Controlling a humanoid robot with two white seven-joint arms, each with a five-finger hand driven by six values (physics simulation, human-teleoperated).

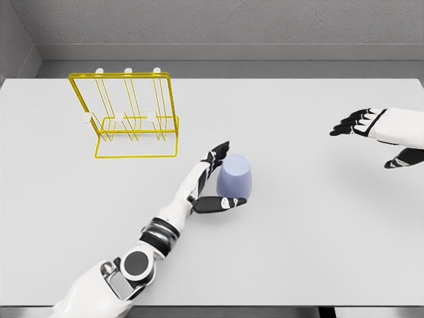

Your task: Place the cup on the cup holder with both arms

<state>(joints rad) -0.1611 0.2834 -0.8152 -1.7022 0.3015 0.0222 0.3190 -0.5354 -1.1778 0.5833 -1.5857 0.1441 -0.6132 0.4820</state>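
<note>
A pale lavender cup [236, 176] stands on the white table [318, 238], just right of the middle, looking upside down with its wider end on the table. My left hand [231, 175] reaches in from the lower left and brackets the cup. Its straight fingers [216, 158] lie along the cup's left side and the thumb [222, 204] lies along its near base. The cup rests on the table. A yellow wire cup holder [132, 116] with white-tipped pegs stands at the back left. My right hand [374, 140] hovers at the right edge, fingers spread, empty.
A grey wall runs behind the table's far edge. The table's front edge lies close to my left shoulder [136, 265]. Bare tabletop separates the cup from the holder and from the right hand.
</note>
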